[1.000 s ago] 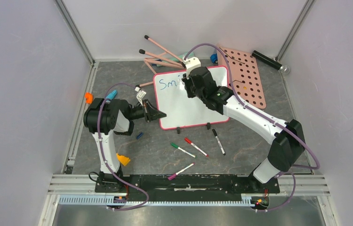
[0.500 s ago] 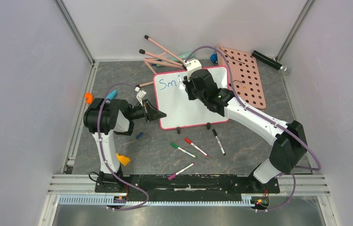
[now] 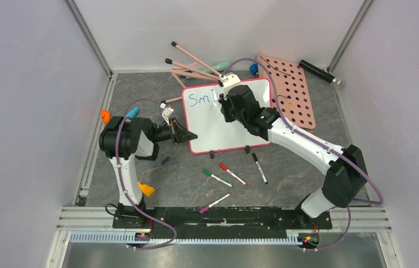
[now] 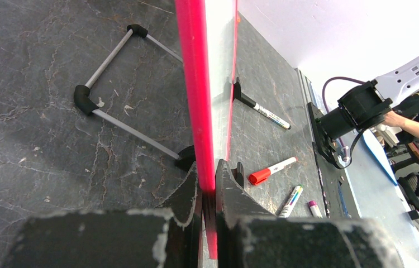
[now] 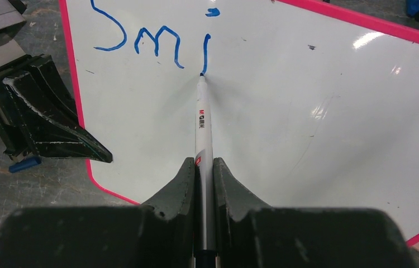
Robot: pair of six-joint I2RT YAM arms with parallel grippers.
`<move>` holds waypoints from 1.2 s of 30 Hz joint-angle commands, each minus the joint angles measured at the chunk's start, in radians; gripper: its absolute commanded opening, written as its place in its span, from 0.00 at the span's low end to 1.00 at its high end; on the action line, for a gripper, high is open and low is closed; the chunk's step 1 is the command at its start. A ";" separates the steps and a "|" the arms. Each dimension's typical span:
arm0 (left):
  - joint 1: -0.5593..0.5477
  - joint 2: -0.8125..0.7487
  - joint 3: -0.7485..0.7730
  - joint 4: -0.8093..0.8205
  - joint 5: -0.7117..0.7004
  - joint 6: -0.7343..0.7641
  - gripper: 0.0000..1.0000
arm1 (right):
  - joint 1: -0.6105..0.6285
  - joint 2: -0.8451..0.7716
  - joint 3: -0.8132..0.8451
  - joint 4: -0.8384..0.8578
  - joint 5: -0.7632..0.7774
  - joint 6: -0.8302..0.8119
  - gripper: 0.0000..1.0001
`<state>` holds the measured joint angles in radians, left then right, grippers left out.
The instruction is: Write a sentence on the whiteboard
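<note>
Grey tabletop [image 3: 140, 92]: sentence [image 5: 151, 42] gained its "i", barely begun; right gripper [image 5: 204, 164] clamped on marker [image 5: 202, 120], left gripper [image 4: 207, 167] pinching whiteboard [image 3: 221, 131] rim

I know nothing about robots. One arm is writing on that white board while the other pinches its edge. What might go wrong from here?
The left jaws pinch only the thin pink rim of the whiteboard; pen pressure might make it slip or swing, bending the blue letters. The marker is held well back from its tip by the right jaws, so it may tilt and the tip could skip.
</note>
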<state>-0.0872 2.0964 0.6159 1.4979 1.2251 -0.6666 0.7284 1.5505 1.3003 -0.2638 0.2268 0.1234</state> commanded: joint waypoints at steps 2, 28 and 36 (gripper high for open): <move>0.000 0.043 -0.009 0.059 -0.072 0.259 0.02 | -0.008 -0.044 0.066 0.002 -0.027 -0.004 0.00; 0.000 0.044 -0.009 0.059 -0.074 0.257 0.02 | -0.058 0.024 0.191 -0.021 0.000 -0.028 0.00; -0.001 0.044 -0.009 0.059 -0.075 0.257 0.02 | -0.064 0.052 0.197 -0.022 0.008 -0.034 0.00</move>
<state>-0.0872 2.0964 0.6159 1.4986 1.2263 -0.6662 0.6720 1.5879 1.4513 -0.3016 0.2184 0.1036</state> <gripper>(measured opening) 0.092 0.132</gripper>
